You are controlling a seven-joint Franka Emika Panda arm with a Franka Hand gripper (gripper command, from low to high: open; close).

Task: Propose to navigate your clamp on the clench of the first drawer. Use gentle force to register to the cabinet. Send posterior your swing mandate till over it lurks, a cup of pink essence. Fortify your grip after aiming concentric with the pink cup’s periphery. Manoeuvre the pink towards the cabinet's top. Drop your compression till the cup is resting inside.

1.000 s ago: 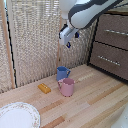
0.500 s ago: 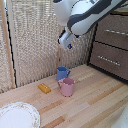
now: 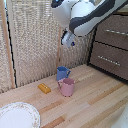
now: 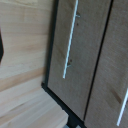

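On the exterior view's left a plate [image 3: 17, 116] lies at the near edge of the wooden table [image 3: 95, 105]. Next comes a small yellow block [image 3: 44, 88], then the blue mug [image 3: 62, 73] with the pink cup [image 3: 67, 87] just in front of it, near enough that they may touch.

The cup looks like a stiff, light, glazed mug, probably slick and liable to chip. Its open rim faces up and its handle points toward the block. Pinching one wall at the rim, on the side away from the blue mug, seems the safest hold.

Above the mugs, well clear of them, hangs the clamp [image 3: 69, 41] under the white arm [image 3: 92, 15]. Its fingers are parted wide. It seems to carry nothing.

On the right stands the cabinet [image 3: 100, 45], with the handle [image 3: 115, 32] on the first drawer [image 3: 112, 37] untouched and that drawer looking shut. The wrist view shows only drawer fronts and bars [image 4: 70, 40] over the tabletop.

Against half a second ago, the arm has swung a little toward the cabinet. The cup, blue mug, block and plate lie where they were.
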